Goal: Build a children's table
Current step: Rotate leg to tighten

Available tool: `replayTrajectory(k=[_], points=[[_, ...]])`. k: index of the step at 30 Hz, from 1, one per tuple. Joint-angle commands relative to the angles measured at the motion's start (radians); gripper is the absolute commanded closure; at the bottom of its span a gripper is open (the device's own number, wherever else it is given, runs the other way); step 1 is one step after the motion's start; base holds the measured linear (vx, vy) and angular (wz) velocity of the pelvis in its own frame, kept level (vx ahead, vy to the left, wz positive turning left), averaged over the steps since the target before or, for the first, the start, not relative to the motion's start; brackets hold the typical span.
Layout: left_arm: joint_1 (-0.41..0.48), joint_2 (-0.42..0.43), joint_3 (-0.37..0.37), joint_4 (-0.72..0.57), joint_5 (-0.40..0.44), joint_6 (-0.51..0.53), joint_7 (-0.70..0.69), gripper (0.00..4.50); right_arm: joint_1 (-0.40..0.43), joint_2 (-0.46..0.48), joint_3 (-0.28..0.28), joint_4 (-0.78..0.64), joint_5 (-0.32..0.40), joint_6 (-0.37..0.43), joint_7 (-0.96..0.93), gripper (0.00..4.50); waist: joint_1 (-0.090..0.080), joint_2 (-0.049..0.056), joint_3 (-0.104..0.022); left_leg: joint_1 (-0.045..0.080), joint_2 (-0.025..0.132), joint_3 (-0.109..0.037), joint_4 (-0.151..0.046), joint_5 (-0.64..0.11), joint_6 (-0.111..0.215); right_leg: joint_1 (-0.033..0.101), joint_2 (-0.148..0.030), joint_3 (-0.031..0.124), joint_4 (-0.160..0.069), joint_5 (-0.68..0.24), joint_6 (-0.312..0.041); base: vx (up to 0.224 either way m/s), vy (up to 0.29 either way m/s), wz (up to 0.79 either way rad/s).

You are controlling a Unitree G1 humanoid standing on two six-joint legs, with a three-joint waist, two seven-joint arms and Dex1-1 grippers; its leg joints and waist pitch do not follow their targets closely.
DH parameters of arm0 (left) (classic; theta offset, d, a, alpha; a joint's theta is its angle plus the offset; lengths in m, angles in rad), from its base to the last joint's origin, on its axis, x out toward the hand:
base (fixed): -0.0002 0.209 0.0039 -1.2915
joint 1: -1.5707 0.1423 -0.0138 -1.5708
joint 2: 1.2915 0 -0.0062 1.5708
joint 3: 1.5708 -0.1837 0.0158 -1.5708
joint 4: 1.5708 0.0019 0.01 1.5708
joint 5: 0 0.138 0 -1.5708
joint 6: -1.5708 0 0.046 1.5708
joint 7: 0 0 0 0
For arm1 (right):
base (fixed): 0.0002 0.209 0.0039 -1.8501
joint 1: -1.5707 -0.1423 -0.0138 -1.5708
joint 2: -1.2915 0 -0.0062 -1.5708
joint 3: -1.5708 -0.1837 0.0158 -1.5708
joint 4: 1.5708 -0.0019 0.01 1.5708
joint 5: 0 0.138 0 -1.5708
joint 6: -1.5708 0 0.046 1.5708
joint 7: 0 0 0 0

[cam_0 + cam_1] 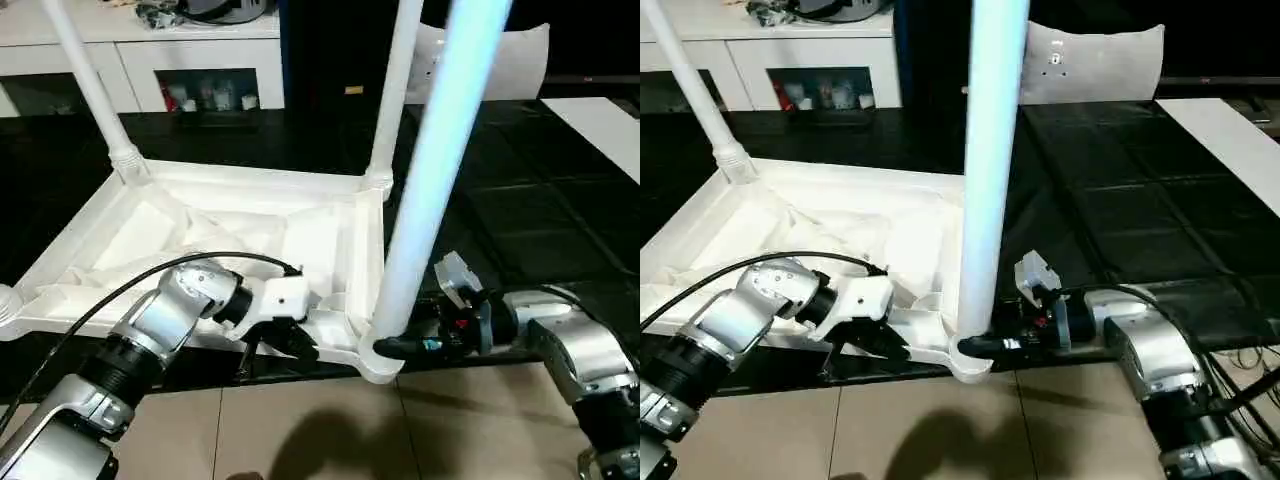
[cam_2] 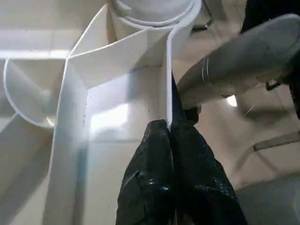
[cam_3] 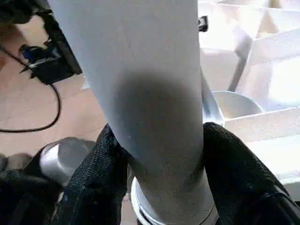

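Right gripper (image 3: 157,173) clamped around near-corner leg (image 1: 992,170); left gripper (image 2: 169,136) pinched shut on tabletop (image 1: 250,235) edge wall.

Tabletop lies underside up on black-covered table, ribs showing, near edge over the tan tiles (image 1: 320,430). Held leg stands upright in near right corner socket (image 1: 380,355), black fingers (image 3: 101,173) on both sides just above its base. Two more legs (image 1: 395,90) stand in the far sockets. White cabinet (image 1: 190,55) behind.

The white tabletop (image 1: 250,235) lies ribbed underside up, its near rim pinched between the left jaws; the near leg (image 1: 435,170) stands upright between the right jaws.
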Motion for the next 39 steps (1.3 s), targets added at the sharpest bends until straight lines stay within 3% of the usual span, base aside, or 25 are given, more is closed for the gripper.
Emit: replayTrajectory(k=[1,4,5,6,7,10,13,15,16,18,19,21,24,26,33,34,39], points=[[0.002,-0.059,0.011,-0.038,-0.035,0.066,0.058,4.5,-0.036,0.062,-0.015,0.035,-0.034,0.022,-0.168,2.47,-0.006,-0.013,-0.058,-0.008,0.02,-0.001,-0.065,-0.129,0.057,0.061,-0.064,0.057,-0.086,-0.441,-0.072,0.0,0.0,0.0],[0.007,-0.103,0.048,-0.045,-0.053,0.138,0.133,4.5,-0.078,0.129,-0.041,0.099,-0.097,0.031,-0.364,2.5,-0.027,-0.013,-0.054,-0.011,0.013,-0.005,-0.065,-0.153,0.033,0.062,-0.063,0.047,-0.094,-0.502,-0.045,0.0,0.0,0.0],[0.006,-0.136,0.071,-0.047,-0.063,0.181,0.184,4.5,-0.099,0.168,-0.055,0.126,-0.121,0.051,-0.467,2.5,-0.039,-0.015,-0.055,-0.018,0.011,-0.009,-0.065,-0.162,0.027,0.069,-0.063,0.04,-0.098,-0.524,-0.023,0.0,0.0,0.0],[0.004,-0.158,0.083,-0.049,-0.066,0.206,0.216,4.5,-0.109,0.194,-0.065,0.136,-0.128,0.071,-0.524,2.5,-0.054,-0.014,-0.054,-0.013,0.01,-0.009,-0.063,-0.173,0.027,0.062,-0.06,0.039,-0.103,-0.526,-0.019,0.0,0.0,0.0],[-0.001,-0.195,0.101,-0.044,-0.061,0.237,0.275,4.5,-0.123,0.235,-0.076,0.151,-0.14,0.092,-0.605,2.5,-0.067,-0.014,-0.055,-0.012,0.008,-0.008,-0.061,-0.175,0.028,0.061,-0.06,0.04,-0.102,-0.517,-0.027,0.0,0.0,0.0],[-0.01,-0.245,0.12,-0.034,-0.049,0.268,0.355,4.5,-0.138,0.286,-0.09,0.176,-0.152,0.092,-0.701,2.5,-0.081,-0.014,-0.058,-0.015,0.006,-0.008,-0.059,-0.159,0.049,0.061,-0.06,0.043,-0.101,-0.488,-0.038,0.0,0.0,0.0],[-0.019,-0.288,0.135,-0.026,-0.043,0.288,0.417,4.5,-0.142,0.326,-0.109,0.197,-0.143,0.06,-0.737,2.5,-0.078,-0.015,-0.063,-0.013,0.008,-0.004,-0.058,-0.127,0.073,0.058,-0.06,0.049,-0.094,-0.433,-0.061,0.0,0.0,0.0],[-0.023,-0.299,0.132,-0.023,-0.029,0.29,0.441,4.5,-0.141,0.34,-0.114,0.201,-0.14,0.045,-0.738,1.98,-0.071,-0.014,-0.064,-0.018,0.012,-0.006,-0.061,-0.095,0.084,0.064,-0.06,0.052,-0.085,-0.383,-0.076,0.0,0.0,0.0],[-0.024,-0.299,0.128,-0.021,-0.02,0.289,0.446,4.5,-0.138,0.342,-0.115,0.198,-0.139,0.043,-0.739,1.82,-0.067,-0.014,-0.065,-0.016,0.015,-0.005,-0.061,-0.085,0.09,0.062,-0.059,0.055,-0.081,-0.355,-0.087,0.0,0.0,0.0],[-0.025,-0.296,0.122,-0.02,-0.011,0.285,0.449,4.5,-0.134,0.343,-0.116,0.192,-0.138,0.044,-0.737,1.66,-0.061,-0.013,-0.067,-0.016,0.018,-0.006,-0.062,-0.063,0.093,0.064,-0.061,0.058,-0.073,-0.307,-0.112,0.0,0.0,0.0],[-0.027,-0.285,0.118,-0.018,0.0,0.278,0.449,4.5,-0.124,0.338,-0.121,0.176,-0.133,0.047,-0.731,1.57,-0.056,-0.004,-0.068,-0.015,0.022,-0.007,-0.062,-0.05,0.094,0.063,-0.062,0.061,-0.066,-0.268,-0.129,0.0,0.0,0.0],[-0.029,-0.272,0.115,-0.015,0.004,0.267,0.445,4.5,-0.115,0.326,-0.121,0.166,-0.131,0.036,-0.717,1.48,-0.05,-0.007,-0.066,-0.014,0.023,-0.006,-0.063,-0.064,0.095,0.063,-0.062,0.062,-0.066,-0.253,-0.136,0.0,0.0,0.0],[-0.028,-0.236,0.105,-0.008,0.013,0.234,0.416,4.5,-0.094,0.283,-0.115,0.14,-0.124,0.018,-0.656,1.2,-0.046,-0.006,-0.065,-0.013,0.022,-0.004,-0.065,-0.092,0.086,0.066,-0.064,0.063,-0.069,-0.272,-0.134,0.0,0.0,0.0],[-0.026,-0.207,0.095,-0.003,0.021,0.209,0.387,4.5,-0.075,0.244,-0.106,0.111,-0.116,0.013,-0.592,1.09,-0.041,-0.006,-0.063,-0.011,0.021,-0.004,-0.065,-0.108,0.088,0.067,-0.063,0.063,-0.075,-0.292,-0.113,0.0,0.0,0.0],[-0.044,-0.125,0.049,0.041,0.034,0.089,0.266,4.5,-0.036,0.102,-0.092,0.035,-0.068,0.027,-0.378,0.48,-0.025,-0.004,-0.062,-0.01,0.021,-0.005,-0.065,-0.113,0.093,0.066,-0.061,0.061,-0.08,-0.336,-0.092,0.0,0.0,0.0],[-0.043,-0.106,0.033,0.046,0.032,0.047,0.22,4.5,-0.029,0.06,-0.081,0.017,-0.056,0.038,-0.317,0.26,-0.022,-0.005,-0.063,-0.009,0.023,-0.005,-0.065,-0.111,0.093,0.065,-0.061,0.062,-0.077,-0.324,-0.095,0.0,0.0,0.0],[-0.037,-0.056,-0.01,0.029,0.029,-0.028,0.1,4.5,-0.022,-0.014,-0.045,-0.01,-0.051,0.031,-0.196,0.06,-0.012,-0.007,-0.065,-0.01,0.027,-0.004,-0.065,-0.1,0.092,0.064,-0.063,0.064,-0.07,-0.296,-0.118,0.0,0.0,0.0]])
